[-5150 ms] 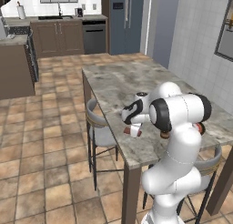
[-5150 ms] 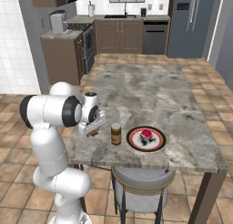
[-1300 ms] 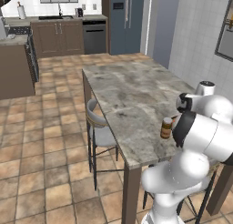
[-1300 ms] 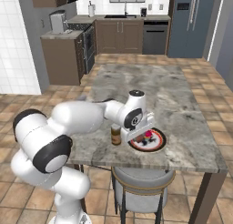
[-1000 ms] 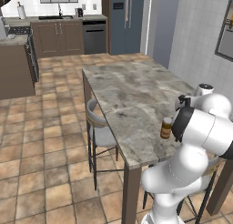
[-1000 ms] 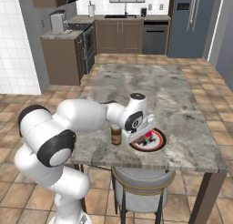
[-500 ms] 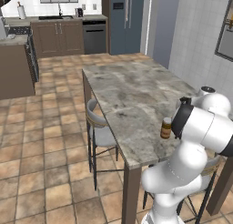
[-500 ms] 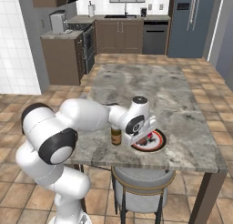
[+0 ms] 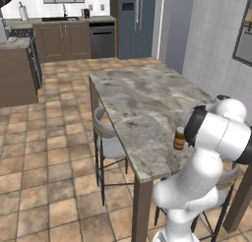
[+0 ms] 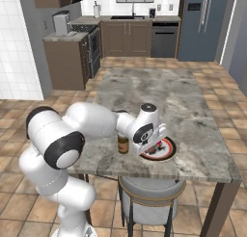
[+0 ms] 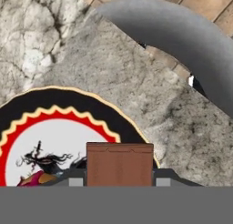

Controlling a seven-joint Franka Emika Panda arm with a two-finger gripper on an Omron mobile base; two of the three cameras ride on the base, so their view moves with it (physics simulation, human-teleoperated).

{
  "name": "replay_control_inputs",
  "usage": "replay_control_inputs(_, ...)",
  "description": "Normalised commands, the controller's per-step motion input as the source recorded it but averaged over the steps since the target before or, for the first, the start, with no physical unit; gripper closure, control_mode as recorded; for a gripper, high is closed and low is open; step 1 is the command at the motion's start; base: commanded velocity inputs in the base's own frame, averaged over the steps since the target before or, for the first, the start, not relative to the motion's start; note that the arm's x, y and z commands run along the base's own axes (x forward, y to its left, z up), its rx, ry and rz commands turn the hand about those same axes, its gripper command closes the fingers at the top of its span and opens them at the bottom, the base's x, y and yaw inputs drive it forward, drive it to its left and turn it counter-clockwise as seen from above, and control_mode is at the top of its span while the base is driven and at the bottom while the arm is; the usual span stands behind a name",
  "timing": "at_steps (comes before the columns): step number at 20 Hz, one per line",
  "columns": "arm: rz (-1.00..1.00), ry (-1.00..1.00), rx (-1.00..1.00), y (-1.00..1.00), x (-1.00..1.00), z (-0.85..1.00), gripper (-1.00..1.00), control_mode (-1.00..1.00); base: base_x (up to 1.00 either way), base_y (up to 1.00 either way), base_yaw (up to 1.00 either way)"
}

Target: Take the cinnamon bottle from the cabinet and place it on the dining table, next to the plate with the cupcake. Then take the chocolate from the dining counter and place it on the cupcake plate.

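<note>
Right at the hand, the chocolate [image 11: 119, 164] sits pinched between the two closed fingers, with the gripper [image 10: 150, 149] low over the plate [image 10: 166, 152], by the plate's near-left rim as the right base camera sees it. Under the bar, the plate shows a black outer band, a red scalloped ring and a pale centre [image 11: 54, 141]; a dark squiggle and a bit of orange and pink lie in that centre, to the left of the chocolate, too cropped to name with certainty. The jar [image 10: 123, 144] stands upright just left of the plate, apart from it, with the forearm passing in front of its top. From the other side the jar [image 9: 179, 138] peeks out beside the arm's dark joint. Plate and jar both rest near the front edge of the table [image 10: 144, 94]. A stool [image 10: 149, 192] is tucked in below the plate. Far beyond the plate, the kitchen worktop [image 10: 130, 18] runs along the back wall.
</note>
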Motion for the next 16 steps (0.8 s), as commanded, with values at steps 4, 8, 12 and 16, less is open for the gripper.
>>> replay_control_inputs(4, 0.0, -0.05, 0.0, 0.0, 0.13, -0.01, -1.0, -1.0, 0.0, 0.0, 0.0)
replay_control_inputs(8, 0.0, -0.06, 0.0, 0.0, 0.12, 0.0, -1.0, -1.0, 0.0, 0.0, 0.0)
replay_control_inputs(12, 0.0, -0.07, 0.0, -0.09, 0.05, 0.0, -1.0, -1.0, 0.0, 0.0, 0.0)
replay_control_inputs(16, 0.0, -0.08, 0.0, -0.01, 0.0, 0.24, -1.0, -1.0, 0.0, 0.0, 0.0)
